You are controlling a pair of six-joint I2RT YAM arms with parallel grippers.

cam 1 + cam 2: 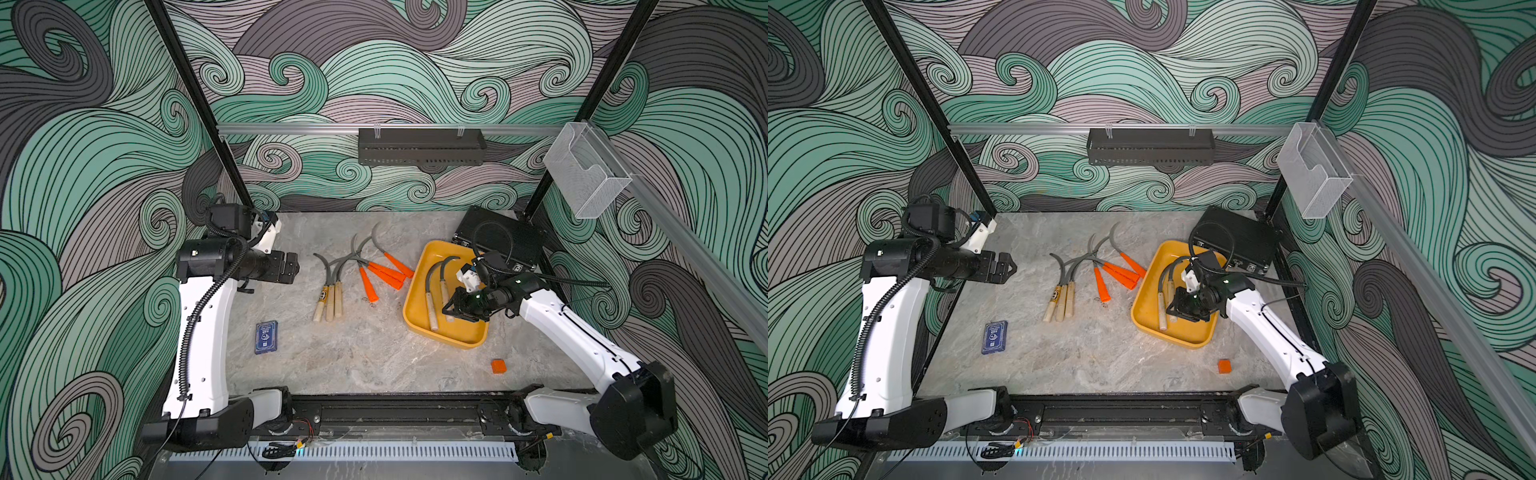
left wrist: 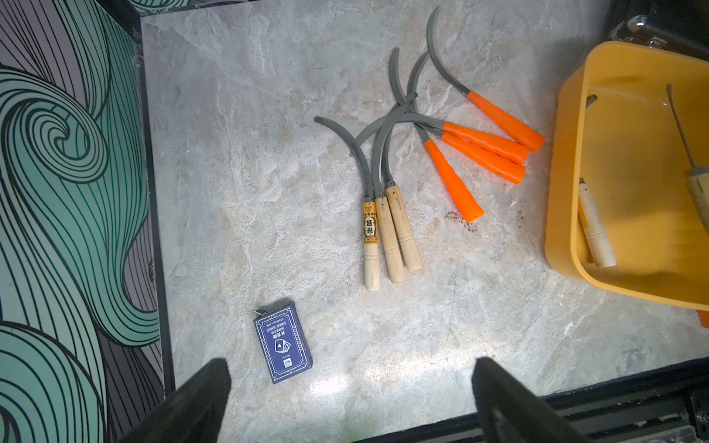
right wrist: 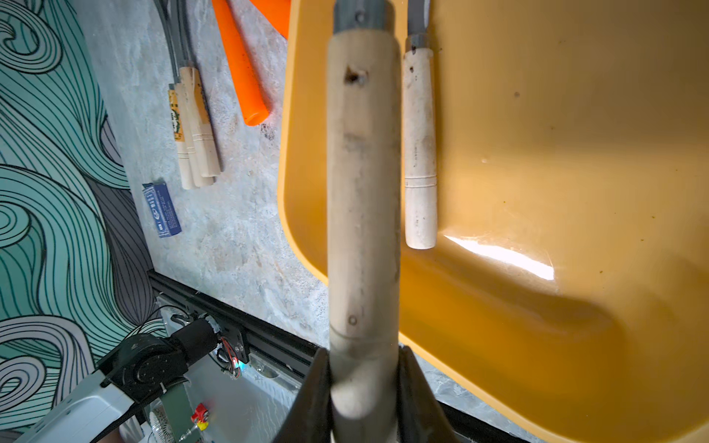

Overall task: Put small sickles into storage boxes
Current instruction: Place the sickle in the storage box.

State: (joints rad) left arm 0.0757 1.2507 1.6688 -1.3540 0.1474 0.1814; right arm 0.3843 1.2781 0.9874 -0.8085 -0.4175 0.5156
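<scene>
The right gripper [image 1: 451,311], at the right of the frame in a top view, is clamped tight on the butt end of a wooden-handled sickle [image 1: 445,291] and holds it over the yellow-orange tray [image 1: 463,334]; whether the tool touches the tray floor cannot be told. In the right wrist view the pale handle runs up the middle of the frame from between the two dark jaws. A second wooden-handled sickle [image 1: 432,309] lies inside the tray, just beside the held one, its blade curving toward the upper right. Left of the tray, on the marble-patterned table [image 1: 374,361], three wooden-handled sickles [image 1: 330,299] lie side by side. Four orange-handled sickles [image 1: 384,274] fan out between them and the tray, grey blades overlapping. The left gripper [image 1: 294,269], at the left of the frame, hangs above the table with its jaws spread wide, holding nothing. A blue card pack [image 1: 266,337] lies lower left, a small orange cube [image 1: 498,366] lower right, and a black case [image 1: 498,237] sits behind the tray.
</scene>
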